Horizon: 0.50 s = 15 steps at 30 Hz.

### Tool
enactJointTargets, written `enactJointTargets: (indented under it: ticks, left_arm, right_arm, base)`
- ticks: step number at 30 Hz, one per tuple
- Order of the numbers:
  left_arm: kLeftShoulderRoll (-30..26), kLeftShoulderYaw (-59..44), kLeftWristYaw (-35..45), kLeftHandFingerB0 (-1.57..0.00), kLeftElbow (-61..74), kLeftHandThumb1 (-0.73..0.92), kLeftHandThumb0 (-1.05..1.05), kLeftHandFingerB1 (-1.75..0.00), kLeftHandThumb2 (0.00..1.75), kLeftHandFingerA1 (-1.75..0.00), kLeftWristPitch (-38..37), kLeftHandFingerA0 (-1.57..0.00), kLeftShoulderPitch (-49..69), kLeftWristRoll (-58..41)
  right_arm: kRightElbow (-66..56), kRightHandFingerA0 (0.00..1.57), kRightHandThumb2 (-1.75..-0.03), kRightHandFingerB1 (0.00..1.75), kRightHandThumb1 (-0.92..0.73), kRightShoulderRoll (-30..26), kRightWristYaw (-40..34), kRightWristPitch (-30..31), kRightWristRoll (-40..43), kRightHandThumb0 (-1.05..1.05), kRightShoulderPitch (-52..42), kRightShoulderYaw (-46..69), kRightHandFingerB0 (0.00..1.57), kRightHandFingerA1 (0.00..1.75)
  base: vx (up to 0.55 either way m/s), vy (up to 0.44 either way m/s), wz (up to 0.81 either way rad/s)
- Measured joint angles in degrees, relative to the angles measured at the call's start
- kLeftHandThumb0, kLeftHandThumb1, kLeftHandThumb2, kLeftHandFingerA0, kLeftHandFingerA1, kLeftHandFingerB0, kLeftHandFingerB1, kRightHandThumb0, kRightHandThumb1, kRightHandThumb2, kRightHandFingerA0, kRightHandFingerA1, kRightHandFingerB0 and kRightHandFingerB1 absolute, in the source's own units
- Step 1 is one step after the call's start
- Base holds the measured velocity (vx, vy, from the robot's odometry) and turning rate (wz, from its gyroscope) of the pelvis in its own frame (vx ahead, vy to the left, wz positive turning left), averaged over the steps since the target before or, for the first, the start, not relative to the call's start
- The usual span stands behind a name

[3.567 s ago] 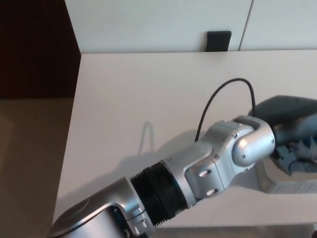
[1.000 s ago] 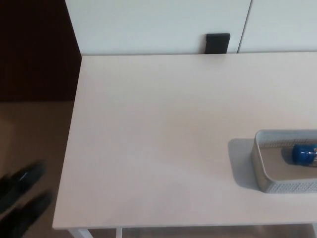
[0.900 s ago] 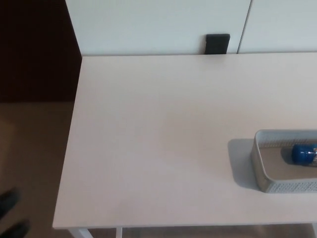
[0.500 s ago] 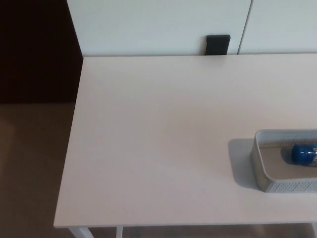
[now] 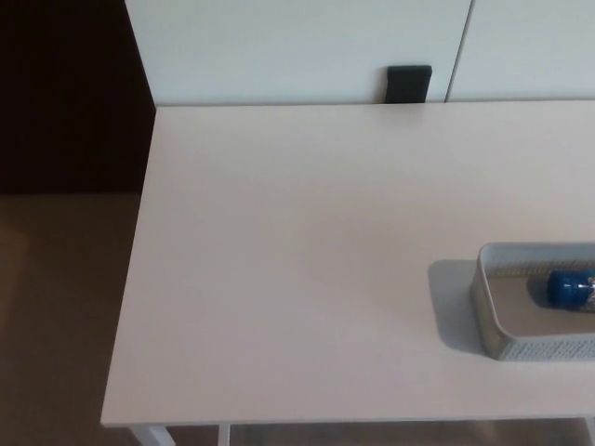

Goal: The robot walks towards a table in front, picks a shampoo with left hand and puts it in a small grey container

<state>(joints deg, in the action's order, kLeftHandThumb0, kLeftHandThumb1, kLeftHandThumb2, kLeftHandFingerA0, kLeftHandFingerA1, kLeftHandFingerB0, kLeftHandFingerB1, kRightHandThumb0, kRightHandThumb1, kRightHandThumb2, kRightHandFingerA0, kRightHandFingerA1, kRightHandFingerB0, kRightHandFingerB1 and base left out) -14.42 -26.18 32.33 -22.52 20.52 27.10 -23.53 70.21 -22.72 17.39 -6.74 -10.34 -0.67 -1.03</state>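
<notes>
A blue shampoo bottle (image 5: 569, 286) lies on its side inside the small grey mesh container (image 5: 493, 316), which stands on the white table (image 5: 307, 269) at the right edge of the head view. Part of the bottle and of the container is cut off by the picture's right edge. Neither of my hands shows in the picture.
The table's left edge runs down the picture at about a quarter of its width, with brown floor (image 5: 56, 316) beyond it. A white wall with a black socket plate (image 5: 410, 83) stands behind the table. A dark panel (image 5: 65, 93) fills the upper left.
My left arm, stretched over the container 3.6 s ago, has drawn back out of view. The dark hand seen low at the left earlier is gone. The bottle stays in the container.
</notes>
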Motion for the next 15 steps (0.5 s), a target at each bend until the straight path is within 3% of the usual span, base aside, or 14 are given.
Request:
enactJointTargets:
  ticks: [1,3,5,6,7,8,9,11,12,13,15]
  left_arm:
    - [-0.7,1.9,-0.6,-0.17,-1.9,0.68,-0.40,-0.32,0.80,-0.41,-0.3,-0.18,-1.8,1.1]
    - [-1.9,5.3,-2.1,-0.20,-5.7,0.73,-0.37,-0.34,0.79,-0.40,-1.1,-0.19,-5.4,3.3]
    - [-2.3,7.9,-3.9,-0.23,-9.3,0.75,-0.35,-0.35,0.72,-0.47,-2.1,-0.36,-8.9,5.3]
    - [-2.5,9.5,-4.9,-0.23,-11.2,0.75,-0.35,-0.35,0.72,-0.47,-2.8,-0.36,-10.5,6.4]
    - [-2.6,10.7,-5.7,-0.26,-12.7,0.75,-0.32,-0.33,0.70,-0.84,-3.5,-0.50,-11.7,7.3]
    - [-2.6,11.3,-6.0,-0.27,-13.2,0.72,-0.34,-0.33,0.68,-0.43,-3.8,-0.39,-12.2,7.6]
    - [-2.9,13.4,-7.2,-0.13,-15.2,0.54,-0.33,-0.48,1.03,-0.61,-5.0,-0.36,-13.7,8.9]
    - [-3.1,16.8,-9.2,-0.13,-18.1,0.55,-0.35,-0.49,1.04,-0.60,-6.6,-0.35,-15.4,11.0]
    - [-3.2,18.3,-10.1,-0.27,-19.4,0.73,-0.39,-0.33,0.73,-0.60,-7.2,-0.49,-16.1,11.9]
    - [-3.3,19.6,-10.8,-0.26,-20.6,0.69,-0.35,-0.34,0.77,-1.16,-7.8,-0.54,-16.5,12.6]
    - [-3.5,22.3,-12.6,-0.26,-23.2,0.69,-0.34,-0.34,0.78,-1.24,-9.3,-0.57,-17.4,14.5]
  right_arm:
    - [0.1,0.50,-0.62,0.33,-0.72,0.0,0.0,0.0,0.0,-0.32,-0.1,0.0,0.32,0.41]
    - [0.3,0.47,-0.63,0.33,-0.73,0.0,-0.2,-0.1,-0.1,-0.31,-0.3,-0.1,0.31,0.41]
    - [0.3,0.46,-0.63,0.33,-0.73,0.0,-0.3,-0.1,-0.1,-0.31,-0.4,-0.1,0.31,0.41]
    - [0.3,0.46,-0.63,0.33,-0.73,0.0,-0.3,-0.2,-0.1,-0.31,-0.4,-0.2,0.31,0.41]
    - [0.3,0.48,-0.62,0.33,-0.72,0.0,-0.4,-0.2,-0.2,-0.30,-0.4,-0.2,0.31,0.41]
    - [0.3,0.47,-0.62,0.33,-0.72,0.0,-0.4,-0.2,-0.2,-0.29,-0.4,-0.2,0.31,0.41]
    - [0.3,0.46,-0.62,0.33,-0.73,0.0,-0.4,-0.3,-0.2,-0.29,-0.4,-0.2,0.31,0.40]
    - [0.3,0.46,-0.63,0.33,-0.74,0.0,-0.4,-0.3,-0.2,-0.30,-0.4,-0.2,0.31,0.40]
    - [0.3,0.46,-0.63,0.33,-0.74,0.0,-0.4,-0.3,-0.2,-0.30,-0.4,-0.2,0.31,0.40]
    - [0.2,0.45,-0.62,0.33,-0.73,0.0,-0.4,-0.3,-0.2,-0.30,-0.4,-0.1,0.31,0.40]
    - [0.1,0.46,-0.61,0.33,-0.72,0.0,-0.3,-0.4,-0.2,-0.29,-0.5,-0.1,0.32,0.40]
  base:
    - [0.00,0.000,0.00]
    - [0.00,0.000,0.00]
    - [0.00,0.000,0.00]
    - [0.00,0.000,0.00]
    - [0.00,0.000,0.00]
    - [0.00,0.000,0.00]
    - [0.00,0.000,0.00]
    - [0.00,0.000,0.00]
    - [0.00,0.000,0.00]
    - [0.00,0.000,0.00]
    - [0.00,0.000,0.00]
